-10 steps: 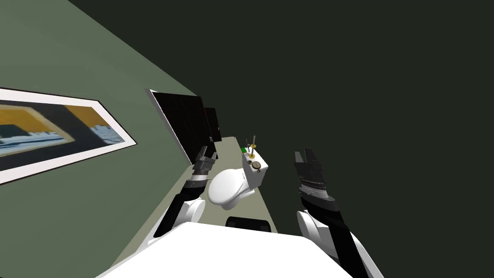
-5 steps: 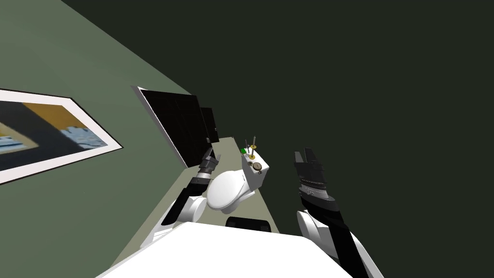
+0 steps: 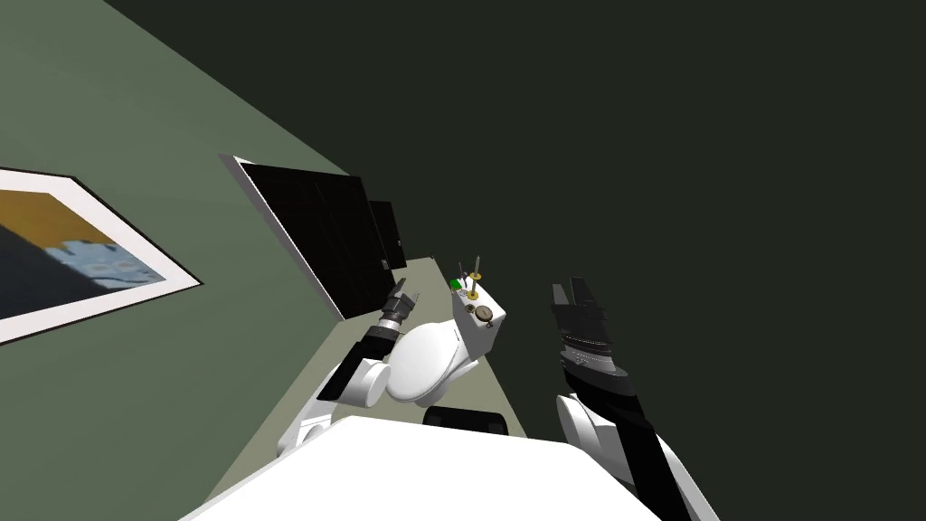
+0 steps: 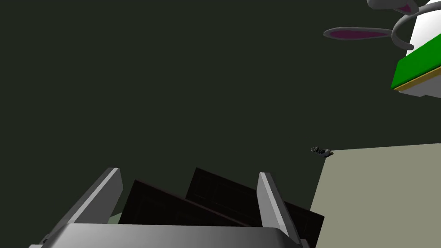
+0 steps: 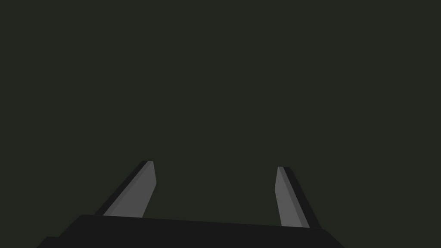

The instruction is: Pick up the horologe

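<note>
On the white toilet tank (image 3: pixel 476 336) lies the horologe (image 3: pixel 482 313), small, round, brown-rimmed; left tool (image 4: pixel 188 172) and right tool (image 5: pixel 215 165) spread apart.

The toilet (image 3: pixel 420 362) is showing plain white, the small round clock (image 3: pixel 482 313) brown with a pale face, the box (image 3: pixel 457 283) bright green. The framed picture (image 3: pixel 63 244) is showing a white border around ochre, black and pale blue, against an olive-green wall (image 3: pixel 136 407).

White arms (image 3: pixel 633 434) with black segments end in the left gripper (image 4: pixel 188 173) and right gripper (image 5: pixel 214 164), each 2 grey blades on a dark box.
</note>
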### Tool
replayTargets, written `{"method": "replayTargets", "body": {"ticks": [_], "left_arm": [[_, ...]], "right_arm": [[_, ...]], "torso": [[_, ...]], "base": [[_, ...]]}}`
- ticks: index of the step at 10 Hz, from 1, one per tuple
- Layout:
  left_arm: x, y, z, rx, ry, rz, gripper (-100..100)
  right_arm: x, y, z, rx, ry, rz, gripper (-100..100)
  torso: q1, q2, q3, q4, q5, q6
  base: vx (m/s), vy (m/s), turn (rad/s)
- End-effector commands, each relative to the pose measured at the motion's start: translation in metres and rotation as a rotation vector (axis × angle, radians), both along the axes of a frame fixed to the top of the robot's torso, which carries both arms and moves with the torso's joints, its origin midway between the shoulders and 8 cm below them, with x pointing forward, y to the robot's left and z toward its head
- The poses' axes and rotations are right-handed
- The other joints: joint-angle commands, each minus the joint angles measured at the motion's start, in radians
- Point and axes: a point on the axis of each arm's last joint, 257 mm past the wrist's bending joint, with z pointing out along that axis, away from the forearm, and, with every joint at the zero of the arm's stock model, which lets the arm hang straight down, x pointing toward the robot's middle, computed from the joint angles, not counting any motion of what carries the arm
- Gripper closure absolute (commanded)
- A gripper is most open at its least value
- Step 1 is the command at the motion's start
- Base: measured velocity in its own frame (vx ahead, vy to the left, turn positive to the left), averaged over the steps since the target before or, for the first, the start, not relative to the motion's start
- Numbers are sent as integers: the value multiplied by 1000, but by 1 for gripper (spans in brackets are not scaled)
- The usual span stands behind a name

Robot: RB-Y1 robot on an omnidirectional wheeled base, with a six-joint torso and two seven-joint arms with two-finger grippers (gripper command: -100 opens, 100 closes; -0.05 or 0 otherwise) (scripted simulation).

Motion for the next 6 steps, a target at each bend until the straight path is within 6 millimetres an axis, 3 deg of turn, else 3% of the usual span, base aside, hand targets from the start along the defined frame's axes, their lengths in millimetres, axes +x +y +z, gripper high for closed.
{"method": "replayTargets", "body": {"ticks": [1, 6], "left_arm": [[6, -2, -14, -12, 52, -10, -100], [26, -10, -51, -55, 202, -46, -100]], "right_arm": [[0, 0, 0, 0, 0, 0, 0], [0, 0, 0, 0, 0, 0, 0]], "torso": [[0, 0, 0, 0, 0, 0], [-1, 0, 0, 0, 0, 0]], "base": [[43, 88, -79], [28, 60, -97]]}}
